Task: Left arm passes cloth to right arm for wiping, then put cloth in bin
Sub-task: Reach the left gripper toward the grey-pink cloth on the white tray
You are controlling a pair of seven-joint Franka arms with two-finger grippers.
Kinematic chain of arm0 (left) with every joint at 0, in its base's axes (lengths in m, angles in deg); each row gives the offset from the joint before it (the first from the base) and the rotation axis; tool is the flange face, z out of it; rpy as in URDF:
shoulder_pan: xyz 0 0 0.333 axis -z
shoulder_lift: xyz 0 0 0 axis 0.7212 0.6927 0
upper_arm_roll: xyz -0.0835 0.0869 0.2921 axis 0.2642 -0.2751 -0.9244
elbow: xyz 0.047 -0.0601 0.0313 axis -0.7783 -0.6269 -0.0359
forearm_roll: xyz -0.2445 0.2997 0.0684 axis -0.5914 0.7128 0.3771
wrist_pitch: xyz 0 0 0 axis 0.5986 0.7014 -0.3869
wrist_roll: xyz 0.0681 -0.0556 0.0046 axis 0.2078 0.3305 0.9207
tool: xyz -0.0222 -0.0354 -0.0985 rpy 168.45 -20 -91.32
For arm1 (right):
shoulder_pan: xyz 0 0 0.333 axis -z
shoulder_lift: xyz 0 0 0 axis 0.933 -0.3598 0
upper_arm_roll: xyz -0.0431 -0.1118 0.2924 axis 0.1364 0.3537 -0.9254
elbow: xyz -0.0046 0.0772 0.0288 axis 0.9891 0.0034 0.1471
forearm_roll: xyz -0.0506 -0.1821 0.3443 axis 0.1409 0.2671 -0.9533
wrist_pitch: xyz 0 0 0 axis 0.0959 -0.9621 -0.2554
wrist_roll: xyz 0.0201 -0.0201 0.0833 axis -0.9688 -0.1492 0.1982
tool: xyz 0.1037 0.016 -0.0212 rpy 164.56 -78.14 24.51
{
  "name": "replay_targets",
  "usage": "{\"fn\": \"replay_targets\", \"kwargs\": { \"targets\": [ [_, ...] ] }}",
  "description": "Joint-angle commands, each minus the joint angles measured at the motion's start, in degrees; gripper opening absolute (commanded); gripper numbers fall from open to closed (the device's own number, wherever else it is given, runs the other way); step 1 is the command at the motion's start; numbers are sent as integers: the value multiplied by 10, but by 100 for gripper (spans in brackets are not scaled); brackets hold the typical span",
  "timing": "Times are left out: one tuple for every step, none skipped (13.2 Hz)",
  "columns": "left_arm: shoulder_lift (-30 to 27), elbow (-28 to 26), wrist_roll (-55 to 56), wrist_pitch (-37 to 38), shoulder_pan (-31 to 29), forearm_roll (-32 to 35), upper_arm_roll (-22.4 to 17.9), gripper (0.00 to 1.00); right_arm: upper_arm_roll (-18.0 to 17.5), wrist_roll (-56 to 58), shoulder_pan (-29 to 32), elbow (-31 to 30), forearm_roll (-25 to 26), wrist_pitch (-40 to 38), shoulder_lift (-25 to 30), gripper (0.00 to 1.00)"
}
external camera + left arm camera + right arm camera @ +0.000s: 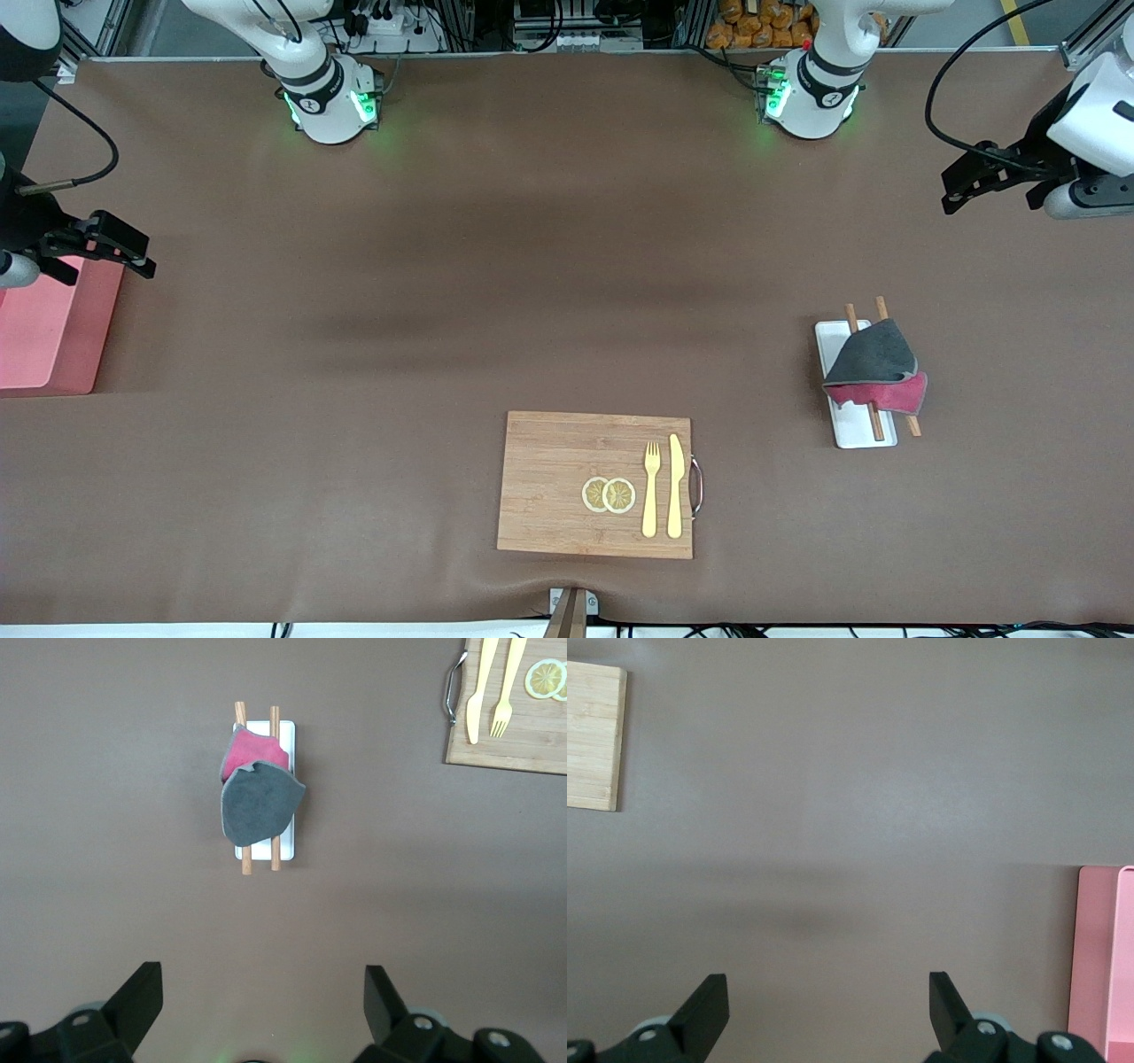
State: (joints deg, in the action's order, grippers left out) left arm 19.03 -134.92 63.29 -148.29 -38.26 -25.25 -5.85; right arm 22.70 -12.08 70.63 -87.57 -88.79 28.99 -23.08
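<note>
cloth (875, 368) lies on tray (852, 425), long way 12-to-6 | left gripper (992, 177) wide, empty, cloth at its 7 o'clock, nearer arm | right gripper (97, 248) wide, waits beside bin (53, 332)

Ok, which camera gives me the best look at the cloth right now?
The left wrist view: the cloth sits near centre, both grey and pink faces visible, draped over two chopsticks on a white tray. The front view shows it smaller, toward the left arm's end. The right wrist view misses it.

Brown table (443, 292) carries: wooden cutting board (567, 443), white tray (852, 431), pink bin (53, 337) at right arm's end.
</note>
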Motion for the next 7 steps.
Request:
{"fn": "replay_targets", "kwargs": {
  "targets": [
    [-7, 10, -10, 16, -2, 11, -2, 100, 0, -6, -1, 3, 5, 2, -3, 100],
    [-7, 10, -10, 16, -2, 11, -2, 100, 0, -6, -1, 3, 5, 2, -3, 100],
    [-4, 11, -10, 16, -3, 11, -3, 100, 0, -6, -1, 3, 5, 2, -3, 100],
    [0, 12, -10, 16, -5, 11, -3, 100, 0, -6, -1, 3, 5, 2, -3, 100],
    [7, 12, -10, 16, -6, 11, -3, 100, 0, -6, -1, 3, 5, 2, -3, 100],
    [16, 9, -14, 15, -8, 11, -3, 100, 0, -6, -1, 3, 5, 2, -3, 100],
    [39, 9, -15, 14, -10, 11, -3, 100, 0, -6, -1, 3, 5, 2, -3, 100]
  ]
}}
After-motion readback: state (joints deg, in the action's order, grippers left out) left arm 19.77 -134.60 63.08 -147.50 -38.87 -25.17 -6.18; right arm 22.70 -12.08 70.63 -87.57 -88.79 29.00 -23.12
